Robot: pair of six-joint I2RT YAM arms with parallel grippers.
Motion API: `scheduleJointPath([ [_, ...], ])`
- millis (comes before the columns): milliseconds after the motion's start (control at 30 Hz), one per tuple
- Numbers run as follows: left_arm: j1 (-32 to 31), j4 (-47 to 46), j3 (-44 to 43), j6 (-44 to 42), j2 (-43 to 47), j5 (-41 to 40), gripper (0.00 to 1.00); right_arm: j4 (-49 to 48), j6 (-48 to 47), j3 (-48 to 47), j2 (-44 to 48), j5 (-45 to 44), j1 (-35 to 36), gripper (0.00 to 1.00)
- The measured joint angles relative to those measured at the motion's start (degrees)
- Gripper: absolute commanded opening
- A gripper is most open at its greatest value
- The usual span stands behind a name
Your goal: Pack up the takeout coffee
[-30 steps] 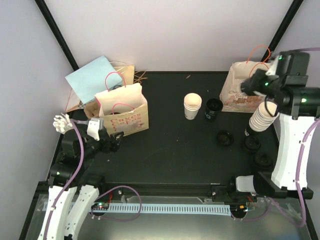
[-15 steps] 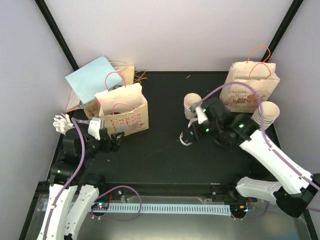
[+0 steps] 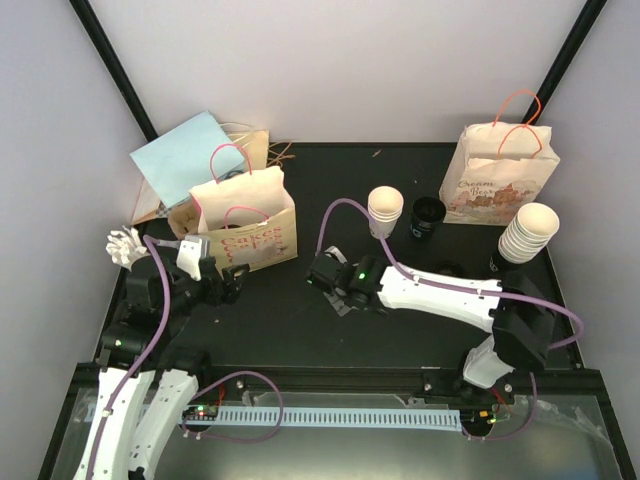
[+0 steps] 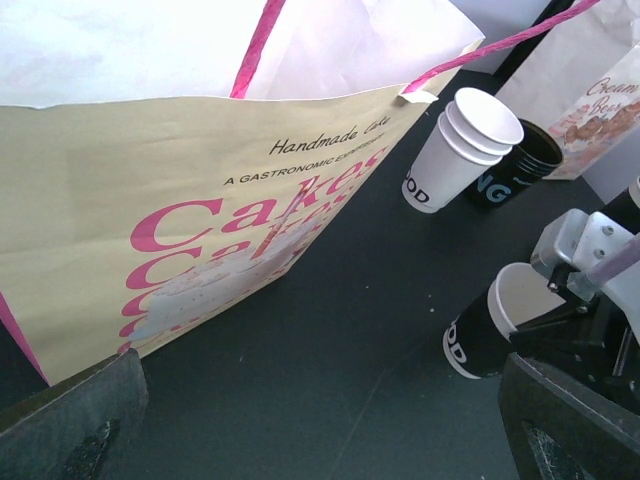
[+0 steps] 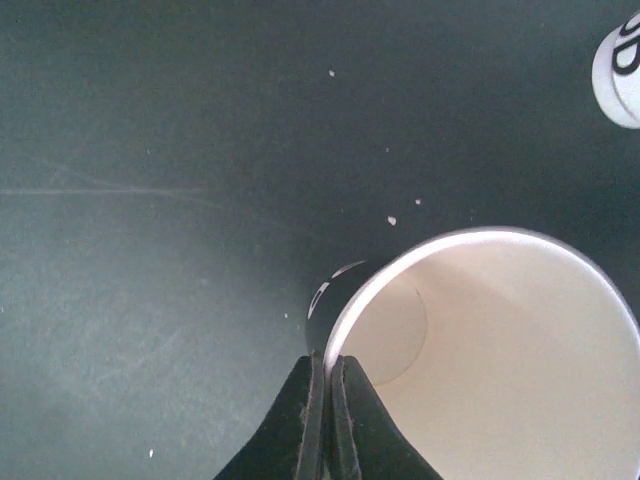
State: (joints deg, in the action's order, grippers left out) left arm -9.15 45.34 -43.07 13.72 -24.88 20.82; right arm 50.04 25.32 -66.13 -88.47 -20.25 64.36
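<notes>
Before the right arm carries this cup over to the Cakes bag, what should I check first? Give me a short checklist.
1. Right gripper pinching the cup by its rim: ok, shut on the wall.
2. Lid on the cup: not ok, the top is open and the inside is bare.
3. Cup lifted off the table: cannot tell.
4. Cakes bag standing upright: ok.
5. Left gripper open, beside the bag's front: ok.
</notes>
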Motion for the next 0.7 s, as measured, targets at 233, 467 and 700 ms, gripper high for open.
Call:
scheduleJointPath([
  [233,0.0,0.0,0.0,0.0,0.0,0.0,0.99,-1.3,0.8,-1.9,-2.3,-4.9,1.5,0.43],
  [467,-0.3,0.0,0.1,0.0,0.0,0.0,0.99,-1.4,1.0,-1.6,1.2,-6.4,1.5,0.57],
  [700,-0.3,0.0,0.1,0.0,0.0,0.0,0.99,-0.9,2.5,-1.6,9.7,-8.7,0.9,0.65],
])
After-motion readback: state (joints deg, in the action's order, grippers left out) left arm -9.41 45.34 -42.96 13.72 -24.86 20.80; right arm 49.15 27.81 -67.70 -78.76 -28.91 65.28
